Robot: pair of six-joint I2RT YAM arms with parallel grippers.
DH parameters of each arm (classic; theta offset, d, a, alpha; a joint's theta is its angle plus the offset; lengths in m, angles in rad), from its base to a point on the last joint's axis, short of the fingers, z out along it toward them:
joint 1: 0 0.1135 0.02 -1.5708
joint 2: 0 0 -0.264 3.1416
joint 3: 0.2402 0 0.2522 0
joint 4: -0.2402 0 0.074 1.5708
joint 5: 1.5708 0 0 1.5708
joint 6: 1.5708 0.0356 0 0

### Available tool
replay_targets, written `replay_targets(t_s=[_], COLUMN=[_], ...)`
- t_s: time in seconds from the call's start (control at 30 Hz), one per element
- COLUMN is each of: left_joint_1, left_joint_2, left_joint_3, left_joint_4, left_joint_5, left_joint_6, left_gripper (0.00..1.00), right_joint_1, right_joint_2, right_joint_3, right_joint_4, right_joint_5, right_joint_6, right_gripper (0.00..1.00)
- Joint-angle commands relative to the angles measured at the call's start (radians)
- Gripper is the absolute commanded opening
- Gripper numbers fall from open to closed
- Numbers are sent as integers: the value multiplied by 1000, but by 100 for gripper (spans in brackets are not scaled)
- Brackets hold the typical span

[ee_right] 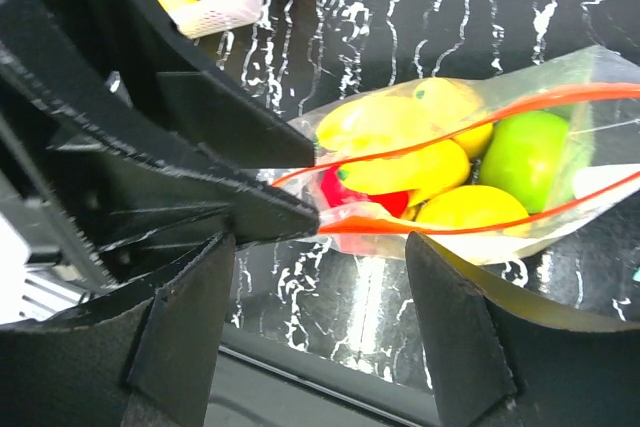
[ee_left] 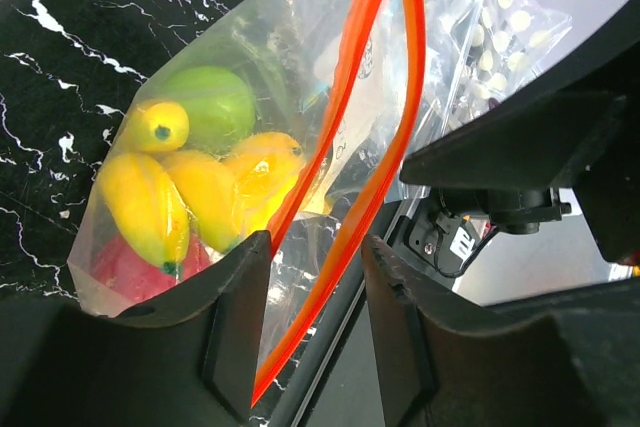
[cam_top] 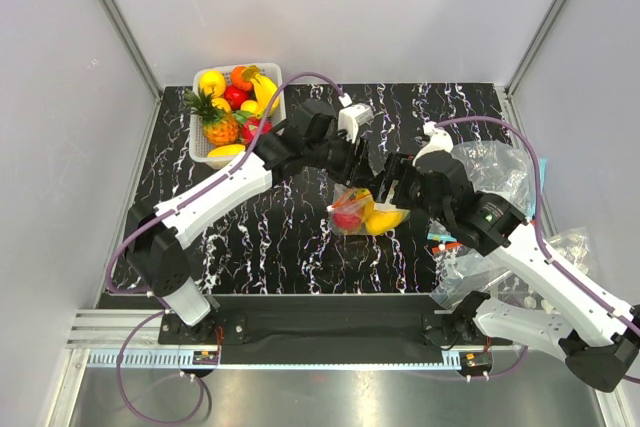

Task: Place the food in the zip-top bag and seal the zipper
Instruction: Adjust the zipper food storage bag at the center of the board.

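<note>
The zip-top bag (cam_top: 365,209) sits mid-frame on the bench (cam_top: 290,247) in the top view, stuffed with banana bunch (ee_left: 150,202), green apple (ee_left: 210,107) and red apple (ee_left: 125,272). The left claw (ee_left: 315,247) is partway open with the orange zipper (ee_left: 415,67) running between its fingers, mouth gaping; the right claw (ee_right: 320,247) is spread wide, gripping nothing, bag just past its tips.

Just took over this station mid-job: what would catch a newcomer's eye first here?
The clear zip-top bag at table centre, packed with a green apple, a banana bunch and a red fruit. Its orange-red zipper gapes open, one strip running between the left gripper fingers. A full white basket sits at the back left.
</note>
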Motion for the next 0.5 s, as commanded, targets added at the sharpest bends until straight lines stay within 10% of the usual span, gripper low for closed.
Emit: replay_targets(t_s=[0.0,0.3,0.47], left_joint_1=[-4,30,44], left_joint_2=[-14,-198,-371], left_joint_3=[30,-43,-233], left_joint_4=[17,-15,64], left_joint_5=[12,-224,-301], left_joint_6=[20,40,29], left_gripper=[47,88,92], right_joint_1=[1,0,-2], right_joint_2=[3,-7,-7], right_joint_3=[16,51,72], right_joint_4=[-7,-36,-52], right_joint_5=[60,78,57], right_joint_6=[-14,-47,-73], right_gripper=[76,76,75])
